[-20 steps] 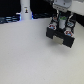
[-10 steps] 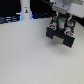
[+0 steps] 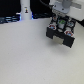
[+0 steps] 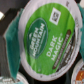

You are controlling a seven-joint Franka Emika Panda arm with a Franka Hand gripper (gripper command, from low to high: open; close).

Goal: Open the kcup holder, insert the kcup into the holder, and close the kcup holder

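Wrist view first: we see the kcup (image 4: 44, 39) filling nearly the whole picture, its round green lid facing straight at the camera, white lettering and a small code square on it, a whitish rim around it. Dark parts of the kcup holder (image 4: 11, 30) show at the lid's edges. Whether the pod sits seated in the holder or just over it, we cannot tell.

From the exterior view, the kcup (image 3: 62, 23) shows as a small green spot between the fingers of the claw (image 3: 62, 24), directly above the black kcup holder (image 3: 61, 36). Our arm comes down near-vertically from the upper edge, claw pointing down at the holder. The claw looks clenched on the pod, the pod's axis upright. The holder stands on the pale bench (image 3: 30, 55), toward the exterior view's right. A white post (image 3: 25, 10) stands well apart at the far edge.
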